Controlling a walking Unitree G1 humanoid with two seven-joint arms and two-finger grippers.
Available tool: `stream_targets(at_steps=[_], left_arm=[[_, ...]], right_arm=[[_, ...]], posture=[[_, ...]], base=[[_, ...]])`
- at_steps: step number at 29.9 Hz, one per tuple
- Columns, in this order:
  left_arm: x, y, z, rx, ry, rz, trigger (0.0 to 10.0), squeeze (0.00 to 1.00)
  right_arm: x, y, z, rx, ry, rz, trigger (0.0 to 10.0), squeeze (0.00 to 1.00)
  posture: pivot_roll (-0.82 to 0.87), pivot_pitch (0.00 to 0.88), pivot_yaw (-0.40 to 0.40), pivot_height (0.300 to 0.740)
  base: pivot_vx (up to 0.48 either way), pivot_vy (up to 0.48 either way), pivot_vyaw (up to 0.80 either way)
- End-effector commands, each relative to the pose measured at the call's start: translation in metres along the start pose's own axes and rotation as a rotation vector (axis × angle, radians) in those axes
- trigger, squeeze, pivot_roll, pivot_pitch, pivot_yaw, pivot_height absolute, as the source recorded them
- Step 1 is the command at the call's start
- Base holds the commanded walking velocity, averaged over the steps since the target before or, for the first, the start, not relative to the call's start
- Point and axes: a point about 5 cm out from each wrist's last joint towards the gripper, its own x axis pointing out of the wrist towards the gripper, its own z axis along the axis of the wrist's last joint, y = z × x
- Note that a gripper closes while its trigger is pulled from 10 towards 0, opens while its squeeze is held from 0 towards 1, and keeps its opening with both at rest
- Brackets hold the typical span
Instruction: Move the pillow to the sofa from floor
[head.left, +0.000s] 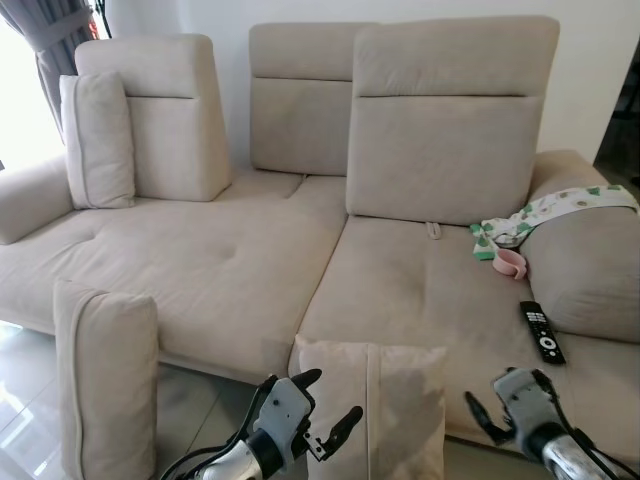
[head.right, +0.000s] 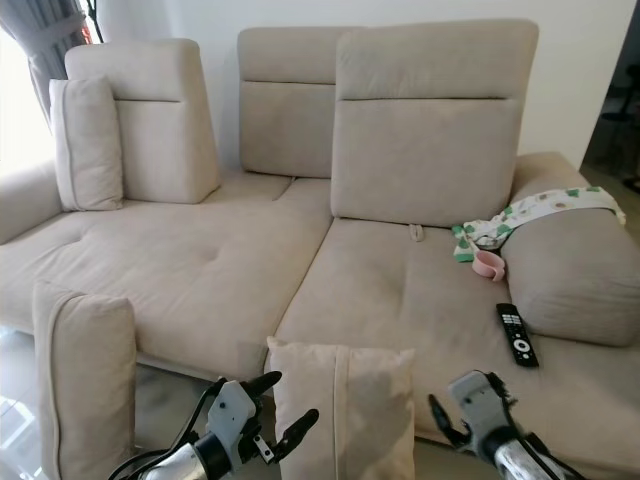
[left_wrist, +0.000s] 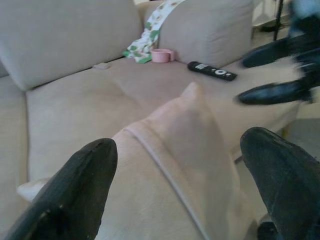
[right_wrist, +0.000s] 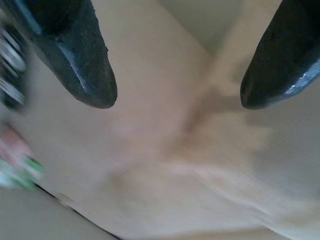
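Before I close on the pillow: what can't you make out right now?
- Pillow: its base is cut off by the eye views' lower edge, so floor contact is unseen.
- Right wrist view: motion blur; pillow surface indistinct.
- Right gripper and left gripper: both open, flanking the pillow; touch unclear.

The right gripper (right_wrist: 177, 95) has its fingers (right_wrist: 82, 55) spread wide over the blurred beige sofa (right_wrist: 150, 150); a green-spotted cloth (right_wrist: 17, 172) lies at the sofa's edge.
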Motion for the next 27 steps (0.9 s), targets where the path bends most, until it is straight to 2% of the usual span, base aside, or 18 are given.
stream_targets(at_steps=[1, 4, 7, 13, 14, 16, 17, 20, 23, 27], left_arm=[[-0.004, 0.000, -0.003, 0.013, 0.033, -0.011, 10.0, 0.00], [-0.010, -0.002, 0.000, 0.050, 0.038, -0.030, 10.0, 0.00], [-0.015, -0.001, 0.000, 0.072, 0.046, -0.029, 10.0, 0.00], [-0.022, 0.003, 0.001, 0.086, 0.056, 0.004, 10.0, 0.00], [-0.022, 0.003, 0.001, 0.086, 0.056, 0.004, 10.0, 0.00], [-0.028, 0.005, 0.001, 0.093, 0.066, 0.037, 10.0, 0.00], [-0.028, 0.005, 0.001, 0.093, 0.066, 0.037, 10.0, 0.00], [-0.033, 0.004, 0.001, 0.095, 0.078, 0.061, 10.0, 0.00], [-0.035, 0.002, 0.001, 0.097, 0.083, 0.067, 10.0, 0.00], [-0.035, 0.002, 0.001, 0.098, 0.085, 0.067, 10.0, 0.00]], right_arm=[[0.003, 0.009, 0.001, 0.000, -0.014, 0.052, 10.0, 0.00], [0.018, 0.018, 0.019, -0.032, -0.080, 0.180, 10.0, 0.00], [0.027, 0.022, 0.027, -0.049, -0.095, 0.232, 10.0, 0.00], [0.037, 0.017, 0.030, -0.054, -0.069, 0.236, 10.0, 0.00], [0.037, 0.017, 0.030, -0.054, -0.069, 0.236, 10.0, 0.00], [0.035, 0.002, 0.027, -0.002, -0.037, 0.188, 10.0, 0.00], [0.035, 0.002, 0.027, -0.002, -0.037, 0.188, 10.0, 0.00], [0.027, -0.013, 0.019, 0.082, -0.016, 0.137, 10.0, 0.00], [0.017, -0.012, 0.009, 0.119, -0.008, 0.134, 10.0, 0.00], [0.015, -0.012, 0.003, 0.093, 0.004, 0.126, 10.0, 0.00]], posture=[[0.10, 0.115, 0.097, 0.523], [0.15, 0.138, 0.093, 0.523], [0.16, 0.140, 0.090, 0.523], [0.22, 0.133, 0.069, 0.523], [0.22, 0.133, 0.069, 0.523], [0.25, 0.128, 0.052, 0.523], [0.25, 0.128, 0.052, 0.523], [0.26, 0.125, 0.040, 0.523], [0.26, 0.121, 0.038, 0.523], [0.25, 0.119, 0.041, 0.523]], base=[[0.000, 0.000, 0.00], [0.000, 0.000, 0.00], [0.000, 0.000, 0.00], [0.000, 0.000, 0.00], [0.000, 0.000, 0.00], [0.000, 0.000, 0.00], [0.000, 0.000, 0.00], [0.000, 0.000, 0.00], [0.000, 0.000, 0.00], [0.000, 0.000, 0.00]])
